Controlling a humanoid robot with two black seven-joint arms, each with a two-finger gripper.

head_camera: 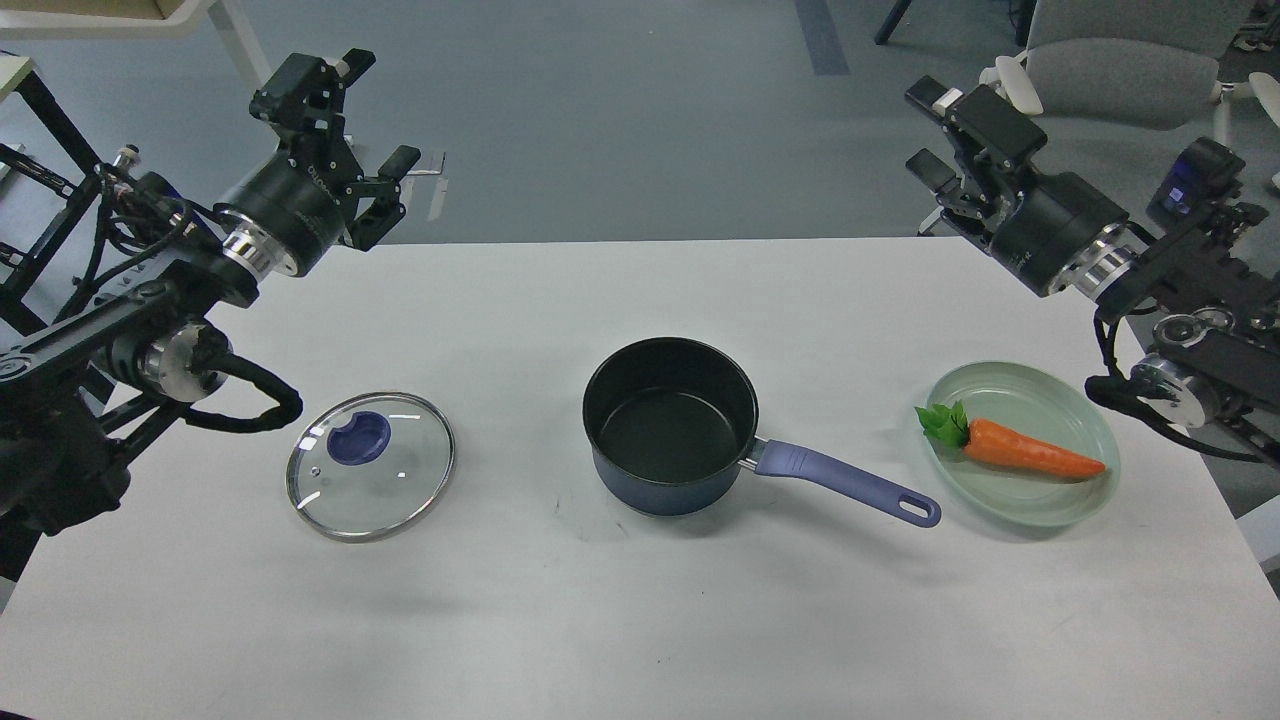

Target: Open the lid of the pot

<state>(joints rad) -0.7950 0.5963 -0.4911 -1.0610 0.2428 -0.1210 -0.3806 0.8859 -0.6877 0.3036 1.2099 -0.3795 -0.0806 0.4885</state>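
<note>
The pot lid [370, 465] lies flat on the white table [640, 620] at the left, its purple-blue knob up, apart from the pot. The pot [670, 425] stands uncovered in the middle, its black inside empty, its long handle [850, 484] pointing right. My left gripper [365, 115] is raised above the table's far left corner, open and empty. My right gripper [925, 130] is raised above the far right corner, open and empty. Both are well away from lid and pot.
A pale green glass plate [1040, 505] with an orange toy carrot [1025, 450] sits at the right, just past the handle's end. A grey chair [1120, 60] stands behind the table at the far right. A white table leg [250, 40] stands at the far left.
</note>
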